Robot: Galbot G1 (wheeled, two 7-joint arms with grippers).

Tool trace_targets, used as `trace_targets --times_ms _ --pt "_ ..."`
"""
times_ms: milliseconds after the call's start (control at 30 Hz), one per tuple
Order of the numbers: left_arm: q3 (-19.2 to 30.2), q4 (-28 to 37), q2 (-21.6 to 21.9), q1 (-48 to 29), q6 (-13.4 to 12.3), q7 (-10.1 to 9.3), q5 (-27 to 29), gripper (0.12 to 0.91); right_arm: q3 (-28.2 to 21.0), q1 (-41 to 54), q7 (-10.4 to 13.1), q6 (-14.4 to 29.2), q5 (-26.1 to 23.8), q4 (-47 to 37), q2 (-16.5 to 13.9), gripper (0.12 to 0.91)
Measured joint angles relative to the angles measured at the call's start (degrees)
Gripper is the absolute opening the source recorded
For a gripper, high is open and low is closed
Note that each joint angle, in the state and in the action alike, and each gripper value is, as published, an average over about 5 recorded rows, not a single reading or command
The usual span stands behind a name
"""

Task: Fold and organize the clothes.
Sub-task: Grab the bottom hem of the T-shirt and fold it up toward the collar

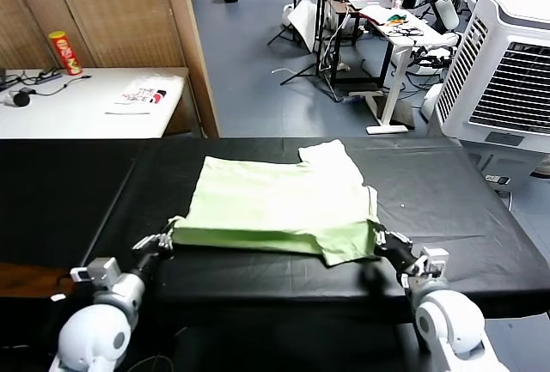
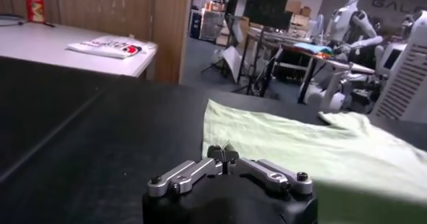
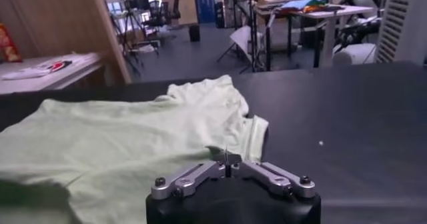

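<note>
One shirt (image 1: 275, 204) (collar rightward), long axis crosswise.

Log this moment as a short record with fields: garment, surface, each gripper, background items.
garment: pale green shirt, near side held up off the table, near edge folded over, one sleeve toward the far right
surface: black table
left gripper: shut, at the shirt's near left corner
right gripper: shut, at the shirt's near right corner
background: white folded item and red can on a white table
</note>
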Motion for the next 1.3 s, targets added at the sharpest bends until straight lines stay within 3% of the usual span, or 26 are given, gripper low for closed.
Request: trace_targets --times_ms 233,333,500,600,700,767,900,1000,1200,1300 --pt "1.17 3.42 0.63 -2.75 -0.19 0.05 1.00 0.126 -0.27 1.01 -0.76 1.12 -0.38 -2.13 0.58 0.122" --pt "1.62 4.85 0.98 -3.81 -0.35 0.08 1.45 0.126 -0.31 1.17 -2.07 1.55 -0.38 -2.63 0.54 0.160" --pt "2.22 7.15 0.88 -5.50 -0.42 0.25 1.63 0.126 0.59 0.12 -3.64 2.15 -0.63 -1.44 -0.48 0.406" --pt "2.25 7.76 0.62 -5.97 -0.56 0.54 1.75 0.183 1.47 -1.32 -3.69 2.24 -1.08 0.49 -1.37 0.573" --pt "2.06 7.66 0.56 -5.77 -0.75 0.94 1.82 0.333 2.29 -3.67 -3.68 2.20 -1.95 2.83 -2.28 0.721" --pt "1.81 7.33 0.62 -5.45 -0.81 1.12 1.81 0.450 2.65 -5.70 -3.67 2.28 -2.53 4.34 -2.69 0.775" --pt "1.10 6.42 0.69 -4.49 -0.90 1.25 1.84 0.666 3.32 -9.91 -3.69 2.54 -3.76 6.15 -2.87 0.797" --pt "0.58 5.76 0.69 -3.55 -1.09 1.39 2.05 0.771 3.68 -12.33 -4.09 2.62 -4.64 6.77 -3.09 0.798" --pt "0.08 5.17 0.33 -1.57 -1.47 1.69 2.48 0.798 3.11 -14.38 -5.14 2.69 -6.41 7.19 -3.30 0.796" --pt "0.04 5.34 0.03 -0.66 -1.60 2.05 2.78 0.798 2.45 -14.74 -5.71 2.98 -7.44 7.55 -3.26 0.744"
